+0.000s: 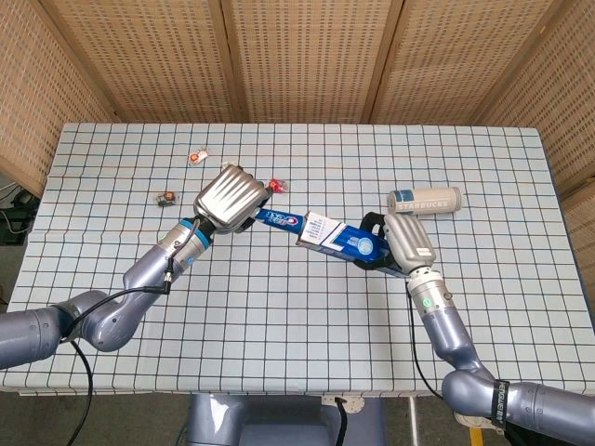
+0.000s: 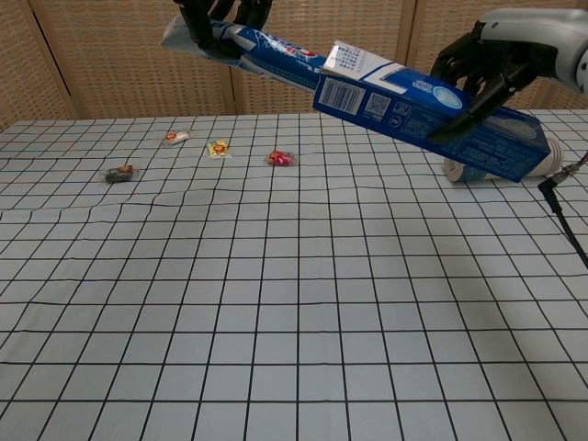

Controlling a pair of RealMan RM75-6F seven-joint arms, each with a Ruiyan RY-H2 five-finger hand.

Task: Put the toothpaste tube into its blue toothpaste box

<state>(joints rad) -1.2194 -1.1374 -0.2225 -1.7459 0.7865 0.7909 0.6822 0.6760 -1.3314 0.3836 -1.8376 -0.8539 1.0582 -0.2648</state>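
Above the middle of the checked table [image 1: 279,316], both hands hold their items clear of the cloth. Left hand [image 1: 228,197] is clamped on the tube [image 1: 279,220]: its fingers [image 2: 209,28] wrap the crimped rear end, and the tube extends from the hand toward the robot's right, sloping slightly downward in the chest view. Right hand [image 1: 402,243] is clamped on the box [image 1: 339,241]: its fingers [image 2: 478,78] close over the top and side of the box near the far end, and the box extends from the hand toward the robot's left, tilted with the open end higher in the chest view. Tube and box lie nearly in one line. The cap end of the tube is at the open mouth of the box, and the cap itself does not show in either view; how far it has entered cannot be told. A Starbucks cup [image 1: 424,201] lies on its side just behind the right hand. Small wrapped sweets [image 2: 281,159] lie scattered on the far left part of the table, well apart from both hands.
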